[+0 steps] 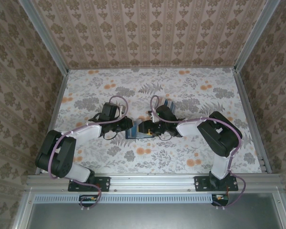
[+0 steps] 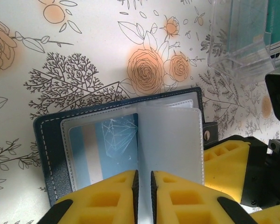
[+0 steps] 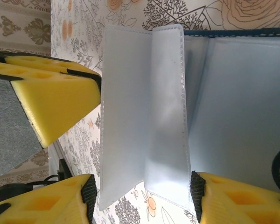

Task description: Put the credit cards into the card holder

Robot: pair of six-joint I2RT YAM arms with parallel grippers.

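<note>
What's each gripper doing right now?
Left gripper: slightly open, next to a clear sleeve of the card holder.
Right gripper: open, straddling the clear sleeve.

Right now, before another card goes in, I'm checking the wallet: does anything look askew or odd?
One clear sleeve page of the card holder stands lifted instead of lying flat, the left gripper next to it, the right gripper open around it. Nothing looks spilled or damaged.
</note>
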